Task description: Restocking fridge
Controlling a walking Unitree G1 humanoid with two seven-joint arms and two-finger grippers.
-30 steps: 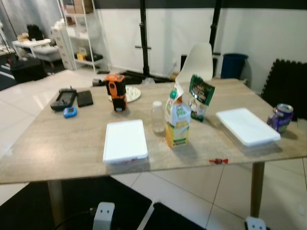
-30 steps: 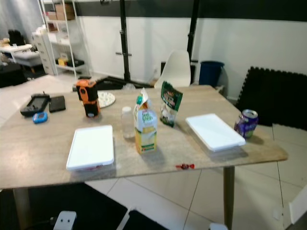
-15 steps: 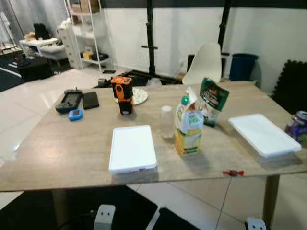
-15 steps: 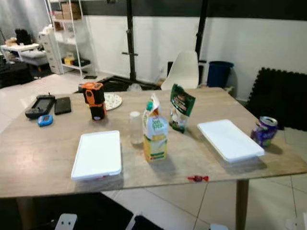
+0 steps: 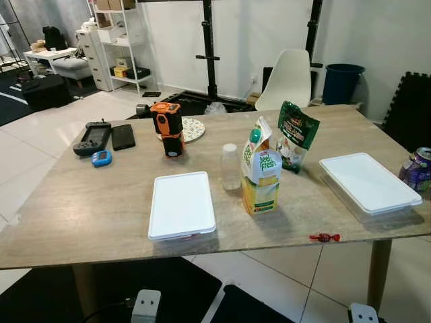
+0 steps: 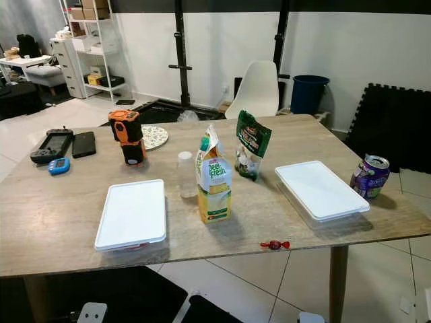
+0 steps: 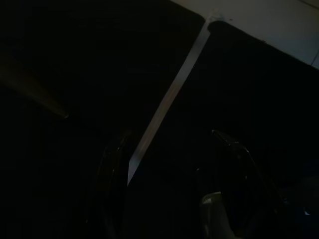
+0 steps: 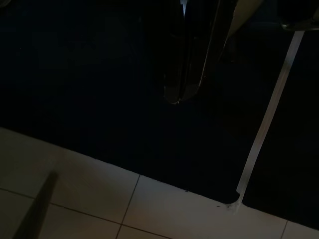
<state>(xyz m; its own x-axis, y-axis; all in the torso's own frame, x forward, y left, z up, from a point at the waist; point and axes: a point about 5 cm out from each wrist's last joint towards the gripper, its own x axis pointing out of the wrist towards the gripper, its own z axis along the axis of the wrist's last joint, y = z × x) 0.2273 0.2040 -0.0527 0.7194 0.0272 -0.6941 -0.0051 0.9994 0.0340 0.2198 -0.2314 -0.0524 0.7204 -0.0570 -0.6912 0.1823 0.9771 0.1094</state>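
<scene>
Wood-grain table point(image 5: 81, 215) w/ pale laminate top, seen from the robot's head. Far left: black handheld game controller point(image 5: 91, 137), flat black phone point(image 5: 122, 136) beside it, small blue oval gadget point(image 5: 100, 158) just in front. Next, an orange-and-black chunky device point(image 5: 168, 128) standing upright, w/ a round patterned plate point(image 5: 193, 128) behind it. Near the front edge, a flat rectangular white-lidded container point(image 5: 181, 204), smooth plastic. Centre: small clear plastic bottle point(image 5: 231, 166) w/ white cap, just beside a gable-top juice carton point(image 5: 260, 176), green-and-yellow, spout closed w/ a green screw cap. Behind the carton, a crinkly green snack bag point(image 5: 294, 134) stands tilted. Right of that, a second white-lidded shallow container point(image 5: 368, 182), angled. A red-wrapped candy point(image 5: 324, 237) lies near the front edge. Far right: dented purple drink can point(image 5: 417, 169). White moulded chair point(image 5: 290, 79) and blue bin point(image 5: 342, 82) beyond the table.

Both arms hang low over a black floor mat point(image 8: 75, 74) and pale tile. Right gripper point(image 8: 185, 92): glossy black fingers pressed together, holding nothing. Left gripper point(image 7: 174, 184): fingers spread apart, empty, very dark.
</scene>
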